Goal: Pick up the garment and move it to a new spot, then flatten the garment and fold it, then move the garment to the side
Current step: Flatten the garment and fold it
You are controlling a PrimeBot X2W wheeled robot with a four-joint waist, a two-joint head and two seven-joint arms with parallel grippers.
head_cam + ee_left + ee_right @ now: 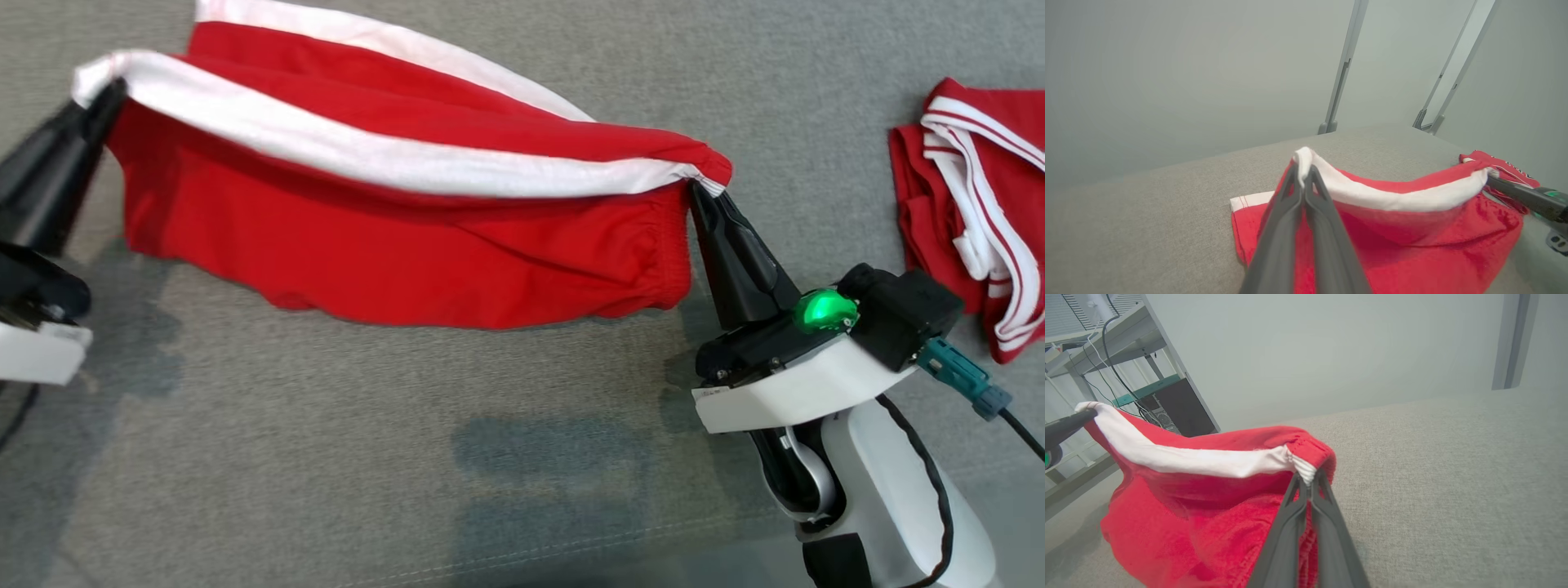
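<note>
Plain pale walls (1167, 81) back the grey cloth bench (522, 457). Over its middle the red garment (408, 245) hangs by its white band (367, 155), pinched by left claw (113, 88) and right claw (699, 189). A second garment (971, 212) lies on the bench's right.

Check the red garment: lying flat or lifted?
Partly lifted: left pincer and right pincer pinch the garment's white band, stretched between them; its far edge rests on the grey surface.
</note>
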